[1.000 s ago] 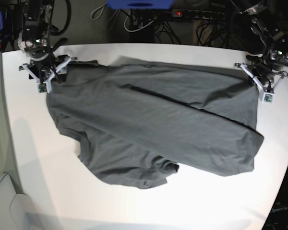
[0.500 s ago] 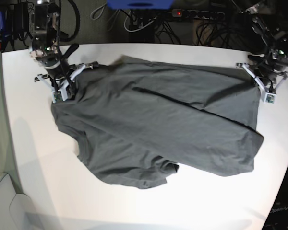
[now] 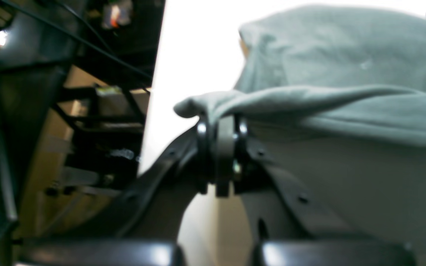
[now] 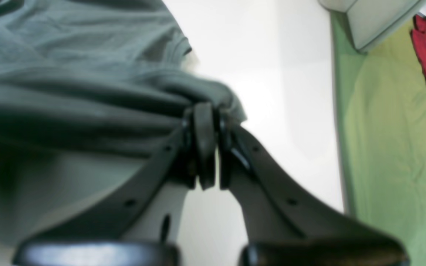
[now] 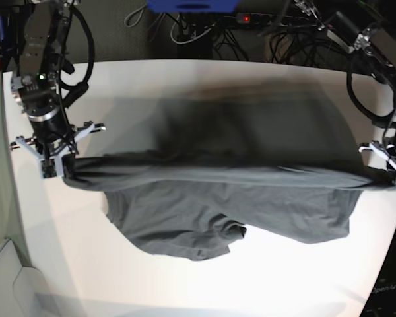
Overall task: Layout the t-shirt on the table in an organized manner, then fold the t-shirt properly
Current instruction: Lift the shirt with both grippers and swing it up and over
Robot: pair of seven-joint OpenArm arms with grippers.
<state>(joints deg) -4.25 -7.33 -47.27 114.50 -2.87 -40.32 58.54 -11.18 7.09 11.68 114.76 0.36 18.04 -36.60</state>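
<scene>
While stretched between two arms, held aloft along one edge: dark grey t-shirt (image 5: 218, 198), pulled into a taut, nearly level band across the middle of the white worktop (image 5: 185, 284). Clamped on the band's 3 o'clock end in the base view, left end effector (image 5: 391, 176); in its wrist view, jaws pressed narrow on a bunched fold of cloth (image 3: 309, 99). Clamped on the 9 o'clock end, right end effector (image 5: 56, 166); in its wrist view, jaws likewise pinched tight on a gathered fold (image 4: 124, 99). Below the band, toward 6 o'clock, rest of the shirt lying crumpled on the worktop, one rumpled lump near 6 o'clock. Above the band, toward 12 o'clock, only a soft shadow on bare surface. Beyond the far edge, cables and a power strip (image 5: 270, 20).
</scene>
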